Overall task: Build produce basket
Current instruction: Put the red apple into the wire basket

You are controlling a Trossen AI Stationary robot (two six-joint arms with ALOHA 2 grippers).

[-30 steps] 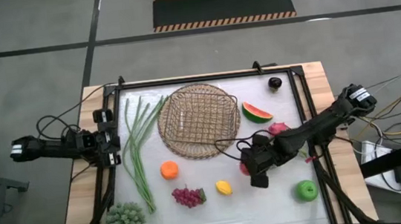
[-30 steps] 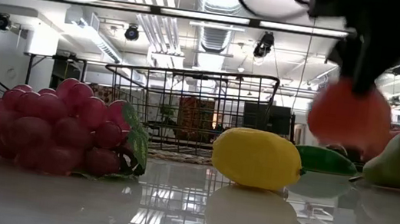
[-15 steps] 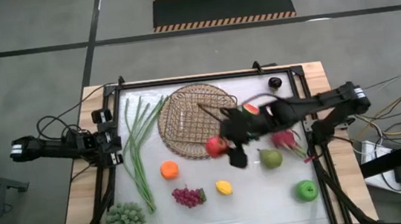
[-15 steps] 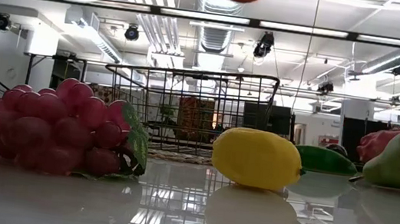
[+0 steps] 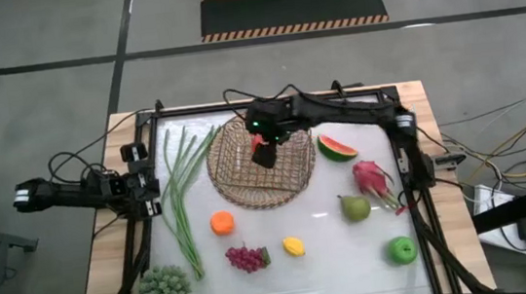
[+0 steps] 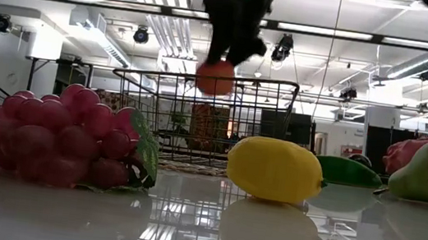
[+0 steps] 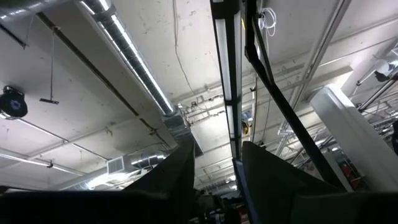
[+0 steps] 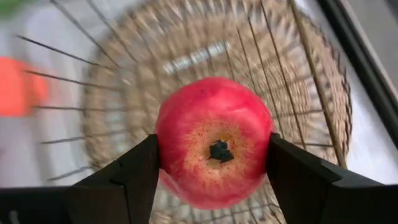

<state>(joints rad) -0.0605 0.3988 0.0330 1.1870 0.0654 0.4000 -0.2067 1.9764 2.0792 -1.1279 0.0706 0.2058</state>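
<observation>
My right gripper (image 5: pixel 262 153) is over the round tan woven basket (image 5: pixel 237 181), shut on a red apple (image 8: pixel 213 140). In the low view the apple (image 6: pixel 215 77) hangs at about the height of the basket's rim (image 6: pixel 203 75). The rest of the produce lies on the white table around the basket. My left gripper (image 5: pixel 141 182) waits at the table's left edge, pointing up at the ceiling. Its fingers (image 7: pixel 216 177) stand apart with nothing between them. My right gripper pinches the red apple between its two fingers, on two opposite sides (image 8: pixel 163 149). The fingers slant steeply down from above. The apple's dark dimpled end (image 8: pixel 219 151) faces back toward the wrist. The apple is lifted clear, above the basket's floor.
Long green stalks (image 5: pixel 181 190) lie left of the basket. An orange (image 5: pixel 222 223), purple grapes (image 5: pixel 246 258) and a lemon (image 5: pixel 294 246) lie nearer. To the right are a watermelon slice (image 5: pixel 336 146), dragon fruit (image 5: pixel 372 177), pear (image 5: pixel 354 207) and green apple (image 5: pixel 403 249).
My right gripper has carried the red apple up from the table's near right part, toward the far left. It now hangs over the basket. The grip has stayed shut on the apple, and the wrist has turned along the way.
</observation>
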